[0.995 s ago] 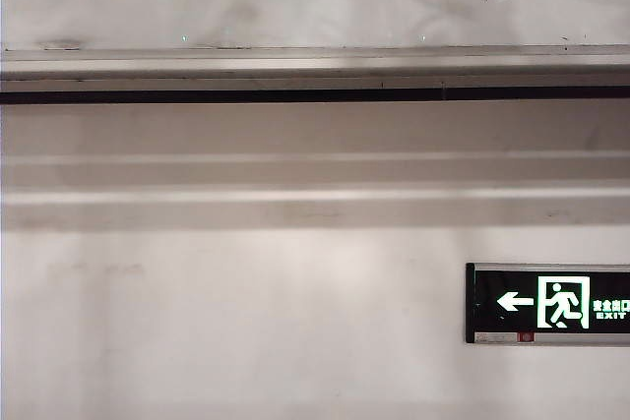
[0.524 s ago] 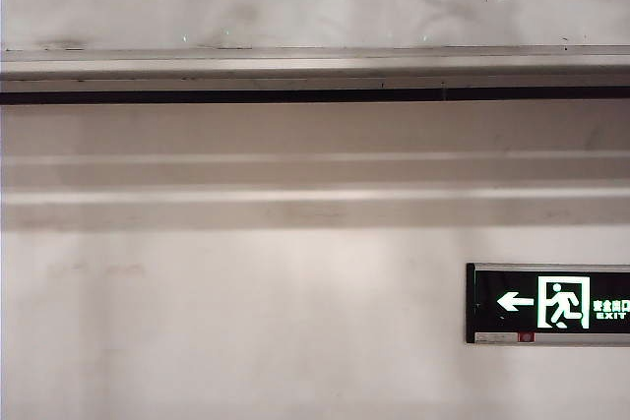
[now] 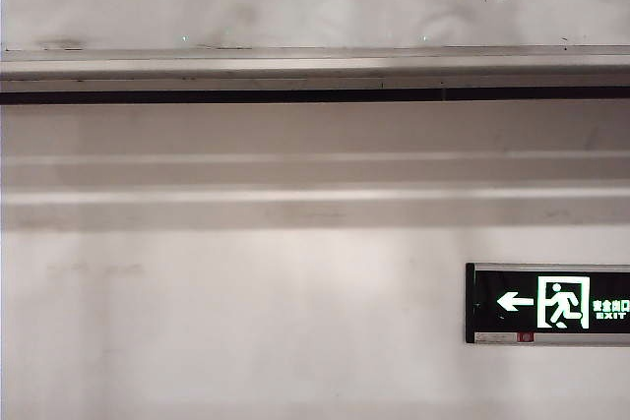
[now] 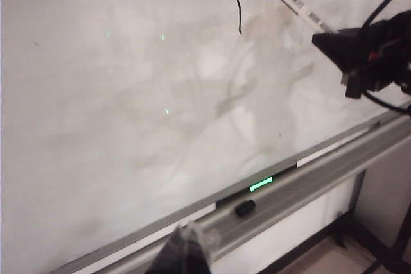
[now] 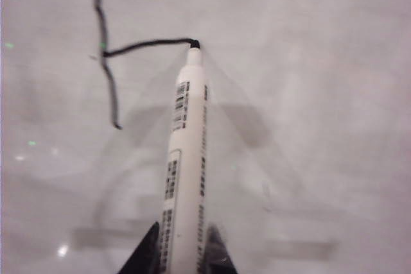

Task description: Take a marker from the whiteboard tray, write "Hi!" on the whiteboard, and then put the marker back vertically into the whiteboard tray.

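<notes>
The right gripper [image 5: 183,248] pinches the slim white marker [image 5: 185,158], tip on the glossy whiteboard [image 5: 308,94], "H" crossbar drawn; the gripper has moved slightly sideways since the earlier frames. Left gripper [image 4: 186,251]: closed, empty.

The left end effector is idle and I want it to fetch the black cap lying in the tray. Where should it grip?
Probably across the cap's short sides, coming from above: it lies flat along the tray, whose channel blocks other approaches.
</notes>
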Tool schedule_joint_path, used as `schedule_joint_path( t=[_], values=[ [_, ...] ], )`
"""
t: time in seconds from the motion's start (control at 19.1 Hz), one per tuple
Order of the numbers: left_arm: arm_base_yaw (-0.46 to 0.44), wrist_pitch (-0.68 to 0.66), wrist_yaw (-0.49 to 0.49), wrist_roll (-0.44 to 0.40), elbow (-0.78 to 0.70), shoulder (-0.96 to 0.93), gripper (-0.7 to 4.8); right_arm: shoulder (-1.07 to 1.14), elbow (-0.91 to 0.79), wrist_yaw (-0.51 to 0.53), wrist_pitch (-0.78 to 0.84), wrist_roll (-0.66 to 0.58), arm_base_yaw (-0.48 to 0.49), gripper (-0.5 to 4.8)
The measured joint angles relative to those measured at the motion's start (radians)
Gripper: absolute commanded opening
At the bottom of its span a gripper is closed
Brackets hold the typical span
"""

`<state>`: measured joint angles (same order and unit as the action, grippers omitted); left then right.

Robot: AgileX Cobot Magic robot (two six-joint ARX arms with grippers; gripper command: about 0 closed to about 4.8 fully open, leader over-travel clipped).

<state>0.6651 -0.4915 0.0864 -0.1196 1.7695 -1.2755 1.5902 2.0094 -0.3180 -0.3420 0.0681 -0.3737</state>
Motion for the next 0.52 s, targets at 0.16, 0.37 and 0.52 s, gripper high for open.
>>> schedule_joint_path(
  t=[0.16, 0.37, 0.52],
  values=[
    [0.000, 0.000, 0.000, 0.000, 0.000, 0.000, -0.06, -0.005, 0.000, -0.014, -0.008, 0.011, 0.002, -0.02],
    [0.000, 0.000, 0.000, 0.000, 0.000, 0.000, -0.06, -0.010, 0.000, -0.040, -0.015, 0.012, 0.014, -0.01],
    [0.000, -0.001, 0.000, 0.000, 0.000, 0.000, -0.06, -0.019, 0.000, -0.047, -0.016, 0.012, 0.018, -0.01]
  ],
)
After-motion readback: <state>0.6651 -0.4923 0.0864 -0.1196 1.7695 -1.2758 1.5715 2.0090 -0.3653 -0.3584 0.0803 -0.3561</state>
